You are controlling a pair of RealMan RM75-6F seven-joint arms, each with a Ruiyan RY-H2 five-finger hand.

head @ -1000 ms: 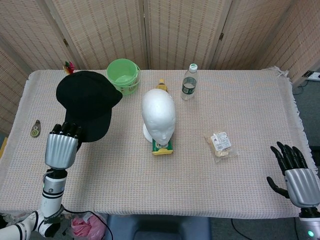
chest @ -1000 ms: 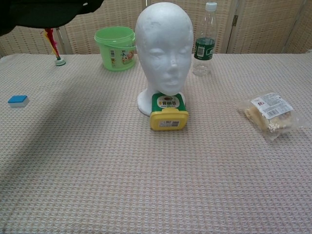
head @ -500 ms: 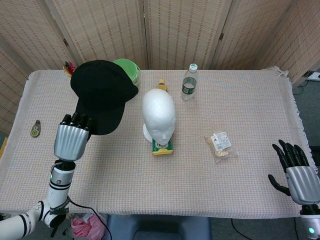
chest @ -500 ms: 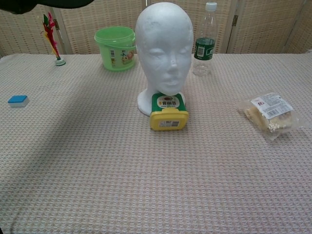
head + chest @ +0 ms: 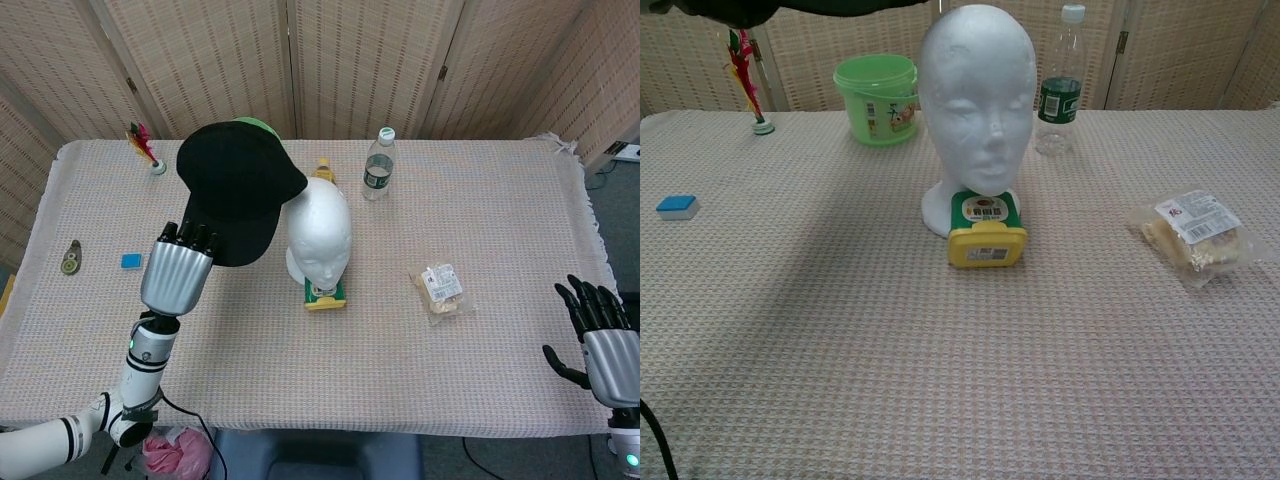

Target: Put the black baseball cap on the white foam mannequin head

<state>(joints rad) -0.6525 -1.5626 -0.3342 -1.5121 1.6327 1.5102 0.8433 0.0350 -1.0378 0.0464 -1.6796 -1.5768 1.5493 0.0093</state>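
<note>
On the cloth-covered table [image 5: 500, 200], open surface lies right of the foam head [image 5: 318, 235]; left hand [image 5: 176, 275] grips the cap [image 5: 238, 185], right hand [image 5: 600, 340] fingers spread.

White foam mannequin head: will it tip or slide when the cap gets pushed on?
Probably light for its size: the white foam mannequin head looks like bare foam. It stands tall on a small round base, so a sideways push near the top may tip it. The yellow-lidded container at its base might brace it forward only.
</note>
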